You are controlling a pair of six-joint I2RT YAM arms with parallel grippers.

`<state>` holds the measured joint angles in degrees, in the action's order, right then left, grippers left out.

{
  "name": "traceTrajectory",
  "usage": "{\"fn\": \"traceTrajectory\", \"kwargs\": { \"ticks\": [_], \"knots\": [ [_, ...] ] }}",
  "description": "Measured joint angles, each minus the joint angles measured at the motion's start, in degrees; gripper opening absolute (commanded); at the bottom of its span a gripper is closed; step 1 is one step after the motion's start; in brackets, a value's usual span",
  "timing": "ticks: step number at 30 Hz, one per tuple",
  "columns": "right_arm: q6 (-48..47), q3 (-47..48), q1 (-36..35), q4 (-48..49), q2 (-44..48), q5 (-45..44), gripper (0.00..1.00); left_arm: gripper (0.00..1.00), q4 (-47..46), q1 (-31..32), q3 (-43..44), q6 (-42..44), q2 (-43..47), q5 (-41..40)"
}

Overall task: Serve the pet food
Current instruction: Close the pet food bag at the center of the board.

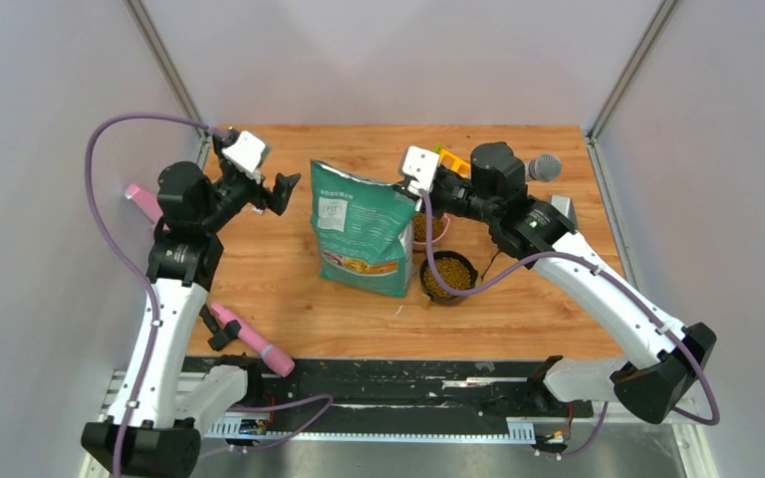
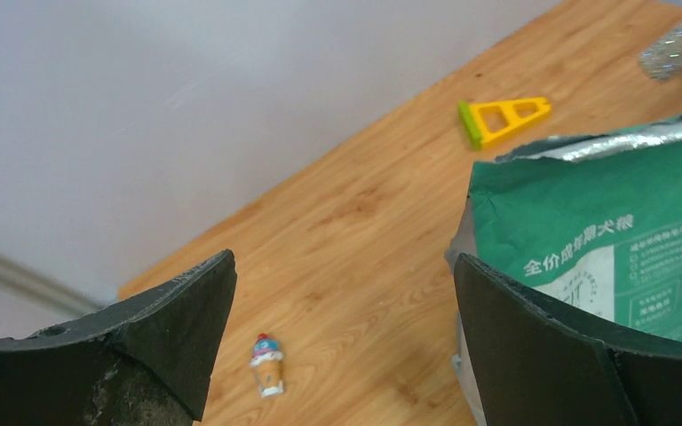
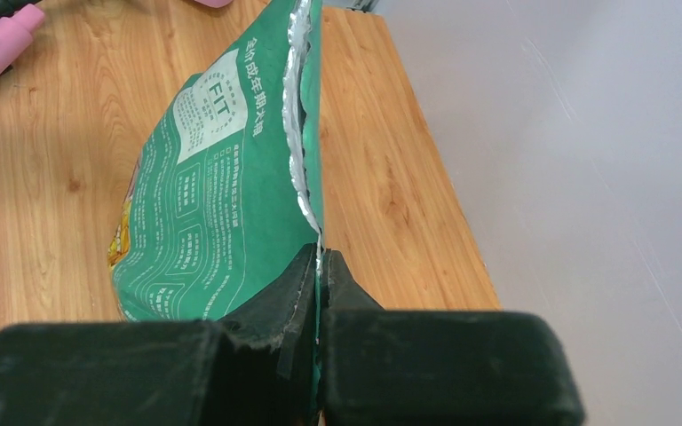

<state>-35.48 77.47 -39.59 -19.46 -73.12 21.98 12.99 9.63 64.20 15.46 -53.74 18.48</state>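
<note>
The teal-green and white pet food bag (image 1: 364,229) stands upright mid-table, its torn silver top open. Brown kibble (image 1: 447,273) fills a black bowl (image 1: 426,290) just right of the bag's base. My right gripper (image 1: 405,191) is shut on the bag's top right corner; in the right wrist view the jaws (image 3: 319,259) pinch the bag's (image 3: 213,195) edge. My left gripper (image 1: 284,191) is open and empty, a little left of the bag's top. In the left wrist view (image 2: 344,293) the bag (image 2: 613,213) shows past the right finger.
A pink bowl (image 1: 442,234) sits behind the black one, mostly hidden by my right arm. A yellow triangular piece (image 2: 503,117) and a microphone (image 1: 544,166) lie at the back right. A small ice-cream toy (image 2: 267,364) lies below my left gripper. Pink tools (image 1: 249,339) lie front left.
</note>
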Motion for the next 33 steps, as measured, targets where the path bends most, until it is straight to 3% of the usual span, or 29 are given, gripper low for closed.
{"fn": "traceTrajectory", "kwargs": {
  "ticks": [5,11,22,33],
  "knots": [
    [0.0,0.9,0.0,-1.1,-0.4,0.0,0.00,1.00,-6.2,-11.7,-0.3,-5.1,-4.5,25.4],
    [0.0,1.0,0.0,-1.2,-0.5,0.0,0.00,1.00,-15.5,-13.9,3.0,-13.6,-15.1,44.4],
    [0.1,1.5,0.0,-1.4,-0.8,0.0,0.00,0.99,-21.6,-10.5,4.6,-18.2,-21.6,54.6],
    [0.3,2.1,-0.1,-2.8,-0.8,0.6,0.00,0.86,-30.5,-7.9,5.0,-24.0,-28.3,58.9]
  ]
}}
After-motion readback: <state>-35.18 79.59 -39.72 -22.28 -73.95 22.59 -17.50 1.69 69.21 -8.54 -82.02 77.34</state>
